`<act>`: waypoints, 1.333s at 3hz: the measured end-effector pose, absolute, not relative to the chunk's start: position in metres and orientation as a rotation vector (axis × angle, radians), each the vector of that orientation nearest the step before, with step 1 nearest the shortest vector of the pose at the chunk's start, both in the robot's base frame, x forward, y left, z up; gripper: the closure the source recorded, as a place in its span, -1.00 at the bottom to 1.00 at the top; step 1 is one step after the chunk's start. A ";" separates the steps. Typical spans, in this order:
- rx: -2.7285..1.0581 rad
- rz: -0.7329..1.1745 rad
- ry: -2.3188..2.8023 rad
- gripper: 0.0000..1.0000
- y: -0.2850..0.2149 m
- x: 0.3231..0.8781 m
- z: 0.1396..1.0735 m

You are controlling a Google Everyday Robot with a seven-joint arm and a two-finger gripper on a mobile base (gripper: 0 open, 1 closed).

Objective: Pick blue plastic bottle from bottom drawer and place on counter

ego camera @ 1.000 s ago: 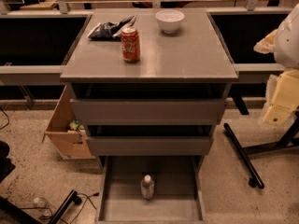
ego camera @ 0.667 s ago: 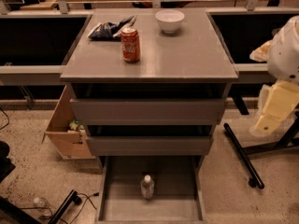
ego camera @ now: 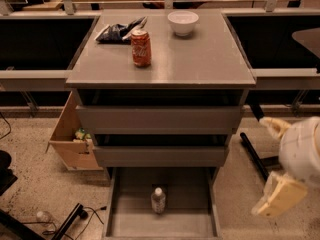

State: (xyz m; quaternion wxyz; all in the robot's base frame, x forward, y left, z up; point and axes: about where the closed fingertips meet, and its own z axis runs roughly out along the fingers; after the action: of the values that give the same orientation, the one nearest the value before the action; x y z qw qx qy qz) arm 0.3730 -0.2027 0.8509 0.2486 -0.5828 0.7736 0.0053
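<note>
The blue plastic bottle (ego camera: pixel 158 200), clear with a white cap, stands upright on the floor of the open bottom drawer (ego camera: pixel 132 219), near its middle. The counter (ego camera: pixel 200 59) is the grey top of the cabinet above. My arm shows at the lower right as a white rounded joint (ego camera: pixel 300 149) with a cream end piece below it. I take this piece to be my gripper (ego camera: pixel 280 196). It hangs to the right of the drawer, well apart from the bottle and a little above counter level.
On the counter stand a red soda can (ego camera: pixel 141 47), a white bowl (ego camera: pixel 183 22) and a dark snack bag (ego camera: pixel 119 31). Two shut drawer fronts sit above the open drawer. A cardboard box (ego camera: pixel 70 141) stands left of the cabinet. A black chair leg (ego camera: pixel 252 154) lies at the right.
My arm has dropped from beside the cabinet's upper right to the lower right, still well above the open drawer's level. The bottle, can and bowl have not moved.
</note>
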 end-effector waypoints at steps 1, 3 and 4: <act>-1.539 0.082 2.060 -1.00 -0.194 0.357 0.788; -1.432 -0.022 1.970 -1.00 -0.183 0.400 0.770; -1.431 -0.016 1.969 -1.00 -0.181 0.400 0.769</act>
State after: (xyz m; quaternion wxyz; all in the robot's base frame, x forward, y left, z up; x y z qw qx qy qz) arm 0.4001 -0.1813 0.7690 0.3463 -0.5515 0.7589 -0.0063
